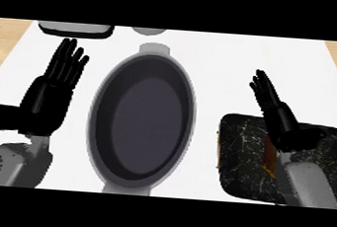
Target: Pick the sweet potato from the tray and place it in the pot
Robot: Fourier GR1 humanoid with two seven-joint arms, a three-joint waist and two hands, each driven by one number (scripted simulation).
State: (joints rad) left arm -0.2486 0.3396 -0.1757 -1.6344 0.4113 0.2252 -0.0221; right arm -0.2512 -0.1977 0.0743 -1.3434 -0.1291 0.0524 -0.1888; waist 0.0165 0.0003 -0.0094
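Lying on the tray at the near right, the sweet potato shows only as a thin orange-brown strip; most of it is hidden by the right hand and the grey forearm behind it. The tray is dark, with pale veins like marble, and has rounded corners. The right hand hangs over the tray's far half, seen edge-on, with its fingers straight, close together and pointing away toward the far side. Nothing is gripped in it. Whether it touches the sweet potato I cannot tell from where I look.

Just left of the tray, apart from it, the pot sits in the middle of the white counter. It is a grey oval with a dark inside and a small handle at its far and near ends.

Left of the pot the left hand rests open, fingers up and slightly spread, holding nothing.

At the far edge lie a pale box-like item with a dark rim and a small pale rounded thing.
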